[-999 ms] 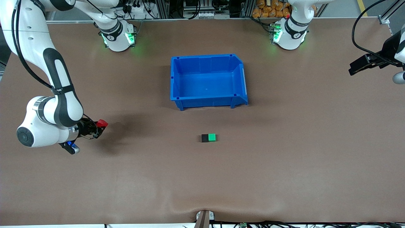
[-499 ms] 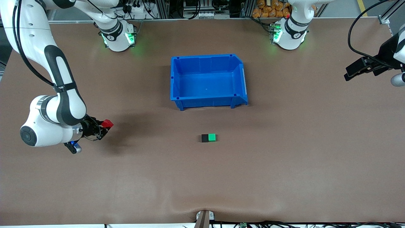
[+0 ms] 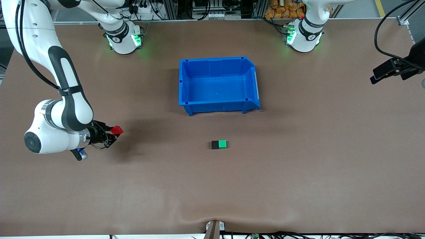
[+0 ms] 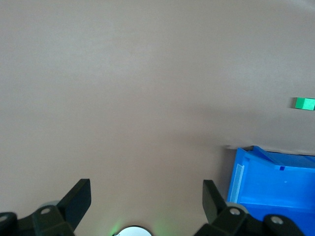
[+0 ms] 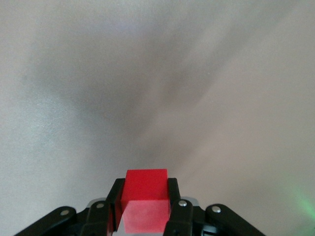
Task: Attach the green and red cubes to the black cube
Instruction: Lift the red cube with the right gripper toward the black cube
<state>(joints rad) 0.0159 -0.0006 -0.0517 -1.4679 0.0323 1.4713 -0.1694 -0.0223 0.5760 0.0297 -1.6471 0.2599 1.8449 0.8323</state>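
The black cube (image 3: pixel 215 144) and the green cube (image 3: pixel 222 143) lie side by side, touching, on the brown table, nearer the front camera than the blue bin. The green cube (image 4: pixel 304 103) also appears in the left wrist view. My right gripper (image 3: pixel 115 131) hangs over the table toward the right arm's end, shut on the red cube (image 3: pixel 117 129). In the right wrist view the red cube (image 5: pixel 145 189) sits squarely between the fingers (image 5: pixel 173 201). My left gripper (image 3: pixel 375 79) is open and empty over the left arm's end of the table; its fingers (image 4: pixel 78 196) stand wide apart.
The blue bin (image 3: pixel 215 107) stands open-topped mid-table, between the arm bases and the cube pair, with nothing in it; its corner (image 4: pixel 275 196) shows in the left wrist view. Bare brown tabletop lies between the red cube and the black cube.
My right gripper has carried the red cube a little toward the black and green pair. The left gripper has drifted toward the table's edge at its own end.
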